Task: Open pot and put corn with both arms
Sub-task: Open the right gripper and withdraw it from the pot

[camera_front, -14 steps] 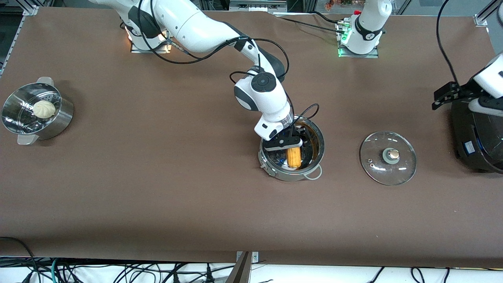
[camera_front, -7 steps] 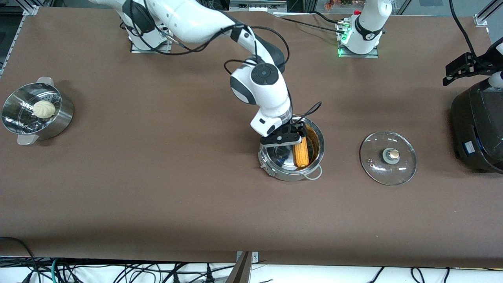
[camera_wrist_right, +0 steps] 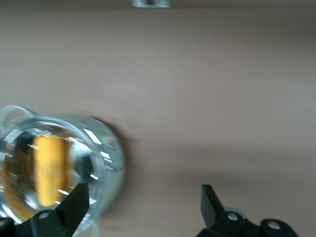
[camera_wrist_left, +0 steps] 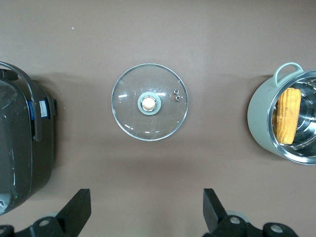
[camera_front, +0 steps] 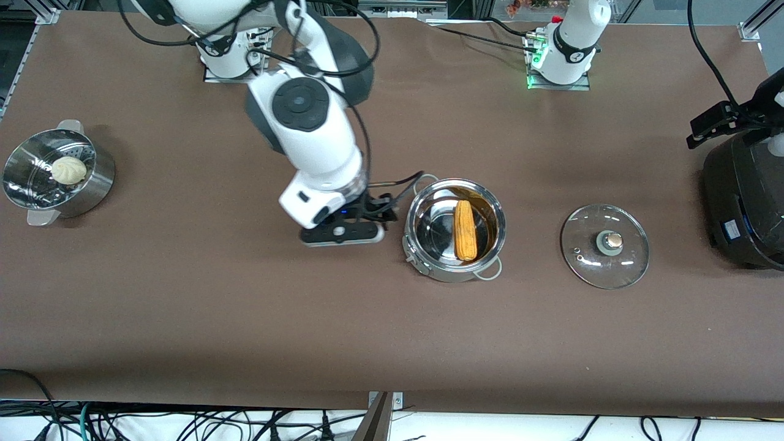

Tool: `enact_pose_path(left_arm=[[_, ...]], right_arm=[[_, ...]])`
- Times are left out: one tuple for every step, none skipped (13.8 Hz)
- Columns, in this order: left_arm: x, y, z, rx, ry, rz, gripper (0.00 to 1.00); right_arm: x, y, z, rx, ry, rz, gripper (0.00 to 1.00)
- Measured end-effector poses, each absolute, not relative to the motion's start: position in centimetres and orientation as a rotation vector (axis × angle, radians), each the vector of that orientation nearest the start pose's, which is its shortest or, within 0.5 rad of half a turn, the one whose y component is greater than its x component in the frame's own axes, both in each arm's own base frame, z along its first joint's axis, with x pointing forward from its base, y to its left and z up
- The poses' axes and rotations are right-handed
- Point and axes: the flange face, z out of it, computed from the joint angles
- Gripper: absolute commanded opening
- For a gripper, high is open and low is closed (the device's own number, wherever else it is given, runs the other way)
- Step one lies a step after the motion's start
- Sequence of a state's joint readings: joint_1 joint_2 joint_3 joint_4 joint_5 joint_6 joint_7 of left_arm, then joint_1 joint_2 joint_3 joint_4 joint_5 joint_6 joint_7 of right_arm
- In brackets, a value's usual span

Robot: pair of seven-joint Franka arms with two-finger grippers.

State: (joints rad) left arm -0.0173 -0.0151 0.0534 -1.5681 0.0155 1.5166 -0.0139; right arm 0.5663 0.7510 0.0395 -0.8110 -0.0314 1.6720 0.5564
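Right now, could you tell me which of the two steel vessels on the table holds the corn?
The pot beside the glass lid holds the corn. The perforated steamer bowl at the right arm's end holds a white bun instead.

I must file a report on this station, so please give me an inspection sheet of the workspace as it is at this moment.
Surface: brown table, no spills seen.
Job's things: pot open, corn lying inside it; glass lid flat on the table beside the pot, toward the left arm's end.
Clutter: steamer bowl holding a white bun at the right arm's end; black cooker at the left arm's end.
Grippers: right gripper open, empty, over the table beside the pot; left gripper open, empty, high over the table near the lid.
Cables: black cables along both arms; more below the table's near edge.
Surroundings: another white robot arm at the table's far edge; metal framing around the table.
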Motion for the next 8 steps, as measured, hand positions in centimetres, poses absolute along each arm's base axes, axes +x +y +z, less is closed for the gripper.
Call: enact_pose_path(left_arm=[[54.4,2.1,63.0,-3.126,-0.08,0.054,1.0],[54.4,2.2,63.1,-3.126,-0.083,0.051,1.0],[54.4,2.2,63.2,-3.126,-0.085,0.05,1.0],[54.4,2.2,63.2,-3.126,-0.085,0.052,1.0],[54.4,2.2,63.2,-3.126,-0.086,0.054,1.0],[54.4,2.2,63.1,-3.126,-0.087,0.058,1.0],[54.4,2.2,63.0,-3.125,-0.087,0.068,1.0],[54.3,2.2,62.8,-3.125,-0.087,0.087,1.0]], right_arm=[[63.5,39.3,50.8,-3.128,-0.053,-0.1,1.0],[63.8,36.6,51.9,-3.174,-0.034,-0.051,1.0],[64.0,33.7,52.8,-3.22,-0.01,0.001,1.0],[64.3,30.9,53.7,-3.262,0.014,0.047,1.0],[64.6,27.9,54.4,-3.301,0.037,0.094,1.0],[65.1,24.7,55.0,-3.335,0.051,0.132,1.0],[65.8,21.4,55.5,-3.355,0.049,0.159,1.0],[66.6,17.9,55.7,-3.346,0.038,0.183,1.0]])
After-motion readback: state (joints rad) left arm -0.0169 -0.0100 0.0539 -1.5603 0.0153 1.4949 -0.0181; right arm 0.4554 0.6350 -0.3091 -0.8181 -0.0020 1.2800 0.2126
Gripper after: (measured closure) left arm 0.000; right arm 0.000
